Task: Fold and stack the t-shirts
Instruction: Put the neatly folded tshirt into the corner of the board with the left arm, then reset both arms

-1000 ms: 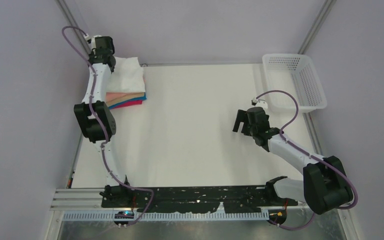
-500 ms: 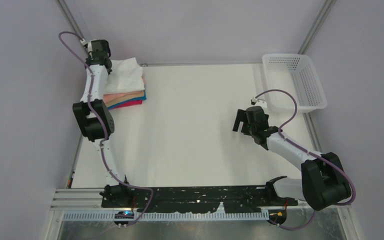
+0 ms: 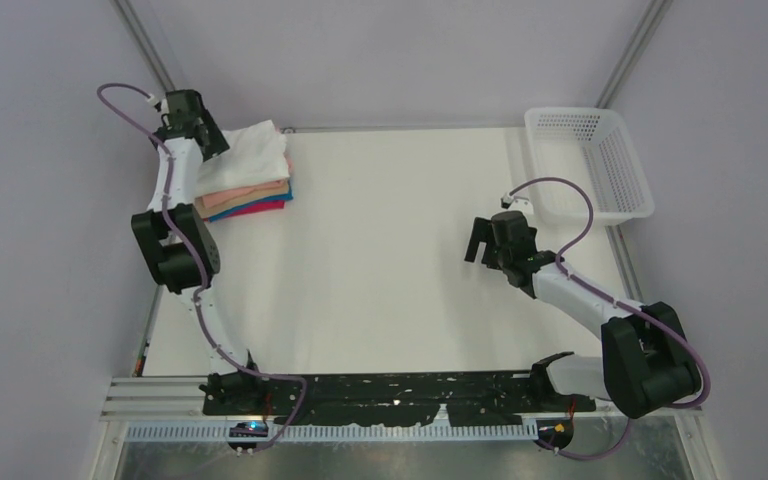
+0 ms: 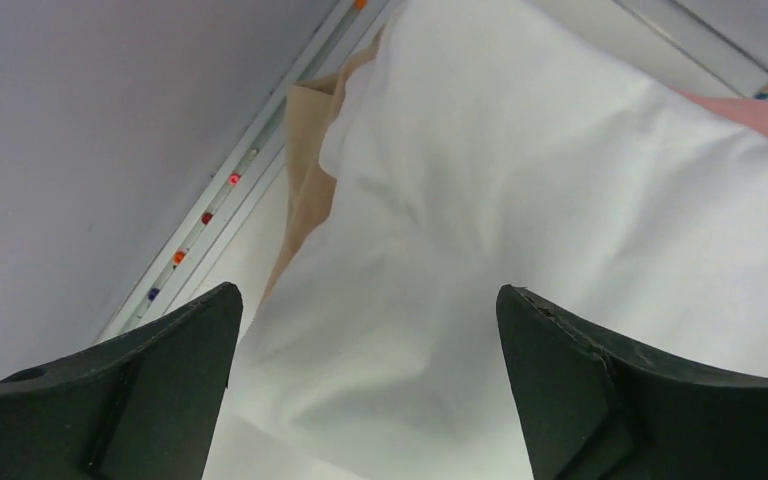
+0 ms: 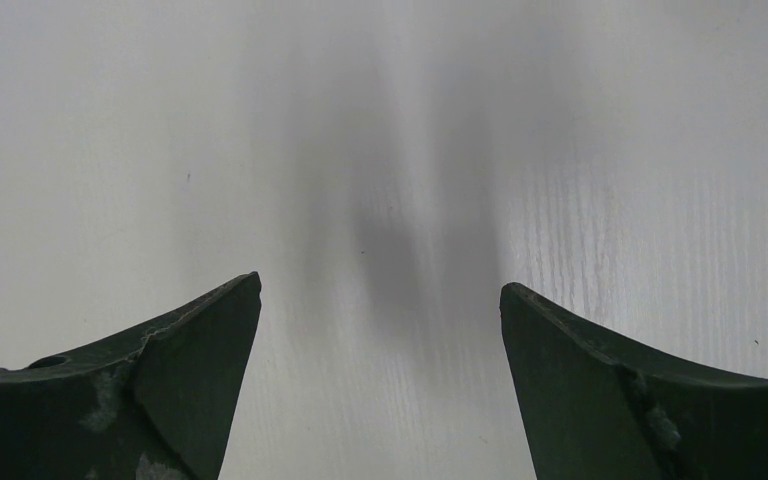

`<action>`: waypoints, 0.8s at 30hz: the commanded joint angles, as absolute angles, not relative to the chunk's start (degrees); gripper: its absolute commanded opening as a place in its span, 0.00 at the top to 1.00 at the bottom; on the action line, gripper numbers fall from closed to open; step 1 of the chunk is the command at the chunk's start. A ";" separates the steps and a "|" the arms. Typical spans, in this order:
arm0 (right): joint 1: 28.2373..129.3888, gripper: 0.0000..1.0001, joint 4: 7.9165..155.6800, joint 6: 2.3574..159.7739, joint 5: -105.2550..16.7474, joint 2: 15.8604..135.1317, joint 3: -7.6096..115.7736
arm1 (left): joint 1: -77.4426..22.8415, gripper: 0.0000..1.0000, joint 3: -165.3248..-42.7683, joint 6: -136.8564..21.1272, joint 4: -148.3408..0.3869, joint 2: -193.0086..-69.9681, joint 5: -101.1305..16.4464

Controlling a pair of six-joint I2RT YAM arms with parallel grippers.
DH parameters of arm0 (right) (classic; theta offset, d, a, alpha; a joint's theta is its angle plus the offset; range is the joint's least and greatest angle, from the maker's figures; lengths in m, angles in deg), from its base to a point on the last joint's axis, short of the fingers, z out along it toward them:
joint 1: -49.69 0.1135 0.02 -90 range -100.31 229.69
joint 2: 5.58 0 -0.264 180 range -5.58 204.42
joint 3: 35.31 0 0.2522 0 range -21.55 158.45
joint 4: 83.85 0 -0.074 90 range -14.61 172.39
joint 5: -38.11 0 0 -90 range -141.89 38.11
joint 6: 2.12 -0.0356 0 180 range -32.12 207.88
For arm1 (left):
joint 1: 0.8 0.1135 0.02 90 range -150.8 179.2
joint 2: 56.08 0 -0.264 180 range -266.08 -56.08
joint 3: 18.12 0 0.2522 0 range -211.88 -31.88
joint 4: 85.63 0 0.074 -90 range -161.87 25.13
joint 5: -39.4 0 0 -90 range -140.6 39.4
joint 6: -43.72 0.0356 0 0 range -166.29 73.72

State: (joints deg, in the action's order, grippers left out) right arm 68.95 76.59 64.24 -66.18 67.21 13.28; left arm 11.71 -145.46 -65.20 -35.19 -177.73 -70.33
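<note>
The folded t-shirts are stacked at the table's far left corner. A white tee (image 3: 258, 155) lies on top, over salmon-pink and tan layers (image 3: 250, 193) with blue and magenta edges (image 3: 265, 208) at the bottom. My left gripper (image 3: 212, 140) hovers at the stack's far left edge, open and holding nothing. In the left wrist view the rumpled white tee (image 4: 480, 200) lies between and beyond the spread jaws of the left gripper (image 4: 368, 290), and a tan tee (image 4: 310, 170) peeks out beneath it. My right gripper (image 3: 478, 243) is open over bare table (image 5: 380, 150), right of centre.
A white perforated basket (image 3: 590, 165) stands at the far right corner. Metal frame rails (image 3: 150, 50) run along the table's edges beside the stack. The white tabletop (image 3: 390, 250) spreads between the two arms.
The left gripper has opened, let go of the white tee, and sunk slightly over the stack's far left edge. The right arm has barely moved.
</note>
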 commanded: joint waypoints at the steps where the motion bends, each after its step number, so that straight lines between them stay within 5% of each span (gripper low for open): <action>1: 68.67 0.05 77.56 65.05 -66.46 66.24 15.42 | 11.59 0.00 -140.71 -66.00 -42.76 -164.91 -62.90; 11: 68.67 0.05 77.51 65.44 -65.71 62.13 14.54 | 7.61 0.00 -125.32 -68.68 -48.63 -146.43 -54.83; 24: 68.63 0.05 76.14 63.88 -66.47 44.07 6.75 | -20.22 0.00 -72.67 -78.90 -60.11 -109.84 -67.26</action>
State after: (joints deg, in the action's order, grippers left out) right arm 68.95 76.18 64.79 -65.76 49.11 10.11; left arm -15.87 -81.46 -74.82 -56.08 -115.74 -59.51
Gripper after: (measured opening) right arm 0.948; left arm 0.994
